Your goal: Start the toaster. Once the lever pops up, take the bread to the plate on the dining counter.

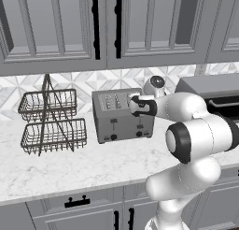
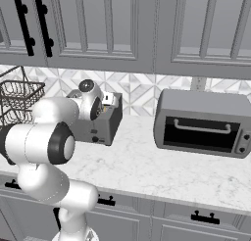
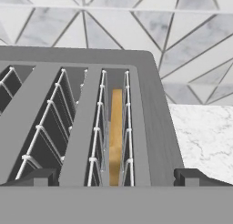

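Over the toaster [image 1: 123, 114] top | gripper [image 3: 116, 176] hovers with jaws spread wide, holding nothing, touching nothing | bread [image 3: 116, 134] stands on edge down in the slot at 12 o'clock between the fingertips [image 3: 190, 176] | toaster sits on marble surface [image 1: 70, 166], wire basket rack [image 1: 50, 121] at its 9 o'clock

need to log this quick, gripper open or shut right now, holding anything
gripper: open, holding nothing, poised above the toaster slot with the bread in it.
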